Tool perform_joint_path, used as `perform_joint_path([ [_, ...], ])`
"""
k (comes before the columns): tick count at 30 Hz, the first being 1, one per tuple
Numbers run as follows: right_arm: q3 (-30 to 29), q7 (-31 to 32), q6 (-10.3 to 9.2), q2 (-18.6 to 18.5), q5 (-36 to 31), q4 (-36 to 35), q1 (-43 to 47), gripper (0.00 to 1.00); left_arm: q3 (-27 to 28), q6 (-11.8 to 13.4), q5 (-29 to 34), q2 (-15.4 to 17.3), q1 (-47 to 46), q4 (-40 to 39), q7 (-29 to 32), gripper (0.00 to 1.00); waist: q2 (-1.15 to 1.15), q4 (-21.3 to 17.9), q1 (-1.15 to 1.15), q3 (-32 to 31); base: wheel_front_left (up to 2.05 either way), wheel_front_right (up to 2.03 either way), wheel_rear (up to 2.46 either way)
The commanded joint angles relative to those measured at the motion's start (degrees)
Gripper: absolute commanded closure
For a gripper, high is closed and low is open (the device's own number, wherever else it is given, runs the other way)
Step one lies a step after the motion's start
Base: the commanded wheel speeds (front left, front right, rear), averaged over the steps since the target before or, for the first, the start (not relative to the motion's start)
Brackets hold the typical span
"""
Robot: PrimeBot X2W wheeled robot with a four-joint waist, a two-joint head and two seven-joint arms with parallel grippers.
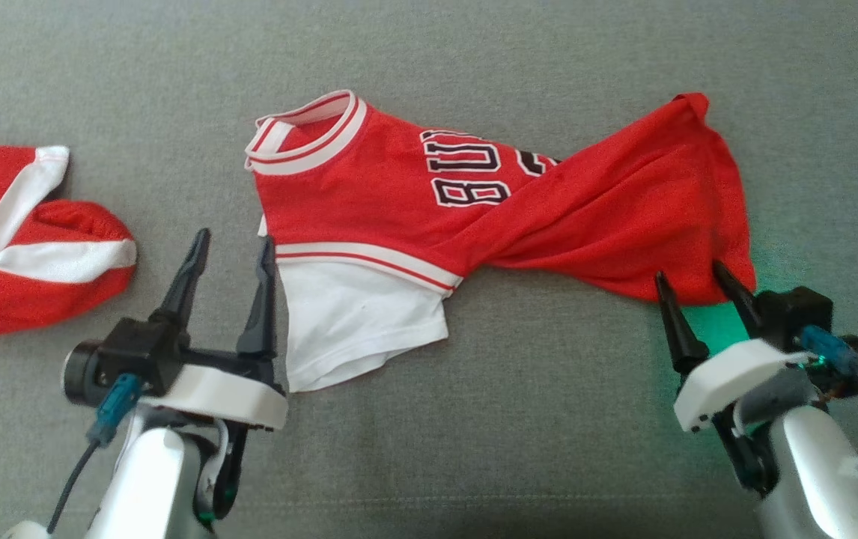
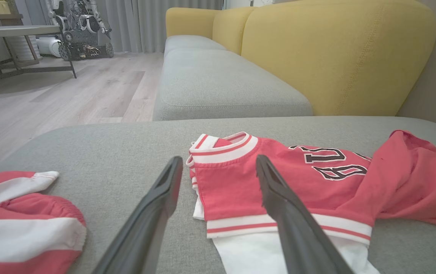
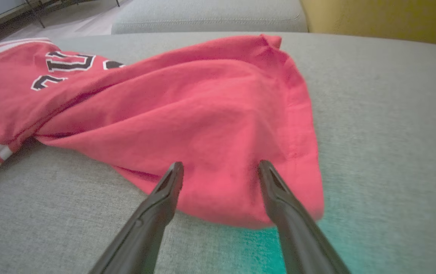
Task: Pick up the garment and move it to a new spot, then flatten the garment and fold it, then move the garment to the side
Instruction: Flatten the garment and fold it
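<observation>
The garment (image 1: 474, 209) is a red jersey with a white-striped collar, black lettering and a white sleeve, lying twisted and bunched on the grey cushion (image 1: 474, 449). It also shows as the garment (image 2: 279, 182) in the left wrist view and the garment (image 3: 187, 121) in the right wrist view. My left gripper (image 1: 234, 243) stands open just left of the white sleeve, by the collar side; its fingers (image 2: 157, 205) frame that edge. My right gripper (image 1: 687, 273) is open at the hem's lower right corner, fingertips over the red cloth (image 3: 218, 182), holding nothing.
A second red and white garment (image 1: 25, 239) lies bunched at the left edge of the cushion. A yellow sofa back (image 2: 336, 57) and a grey sofa seat (image 2: 221, 83) stand beyond; wooden floor (image 2: 69, 95) lies to the left. Green light glows on the cushion by the right gripper.
</observation>
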Motion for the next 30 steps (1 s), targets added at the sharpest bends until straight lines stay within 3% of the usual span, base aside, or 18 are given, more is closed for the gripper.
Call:
perform_joint_path([
  [1, 1.56, -0.42, -0.04, -0.56, -0.55, -0.47, -2.44, 0.00, 1.73, -0.42, 0.31, 0.21, -2.13, -1.63, -0.42, 0.00, 0.00, 0.74, 0.00, 0.86, 0.00, 0.00, 0.00],
  [5, 3.49, 1.13, -0.04, -0.79, -0.15, 4.99, -4.72, 0.00, 1.75, -0.62, 0.33, -0.29, -2.67, -1.50, -0.43, 0.00, 0.00, 1.02, 0.00, 1.49, 0.00, 0.00, 0.00],
  [7, 4.09, 2.23, -0.04, -0.76, 0.59, 6.98, -5.31, 0.96, 1.85, -0.73, 0.39, -0.44, -2.79, -1.45, -0.43, 0.00, 0.00, 1.10, 0.00, 1.67, 0.00, 0.00, 0.00],
  [8, 4.19, 2.74, -0.04, -0.74, 0.94, 7.68, -5.44, 1.00, 1.95, -0.76, 0.41, -0.49, -2.80, -1.43, -0.43, 0.00, 0.00, 1.08, 0.00, 1.73, 0.00, 0.00, 0.00],
  [15, 4.43, 3.43, -0.04, -0.36, 3.30, 6.17, -3.81, 1.00, 2.83, -0.89, 0.76, -0.53, -2.44, -1.54, -0.43, 0.00, 0.00, 0.56, 0.00, 1.53, 0.00, 0.00, 0.00],
  [30, 1.60, 8.78, -0.04, 1.97, 1.89, -8.67, 9.80, 1.00, 3.89, -1.04, 1.18, -0.65, -0.29, -1.55, -0.43, 0.00, 0.00, -0.49, 0.00, -0.24, 0.00, 0.00, 0.00],
])
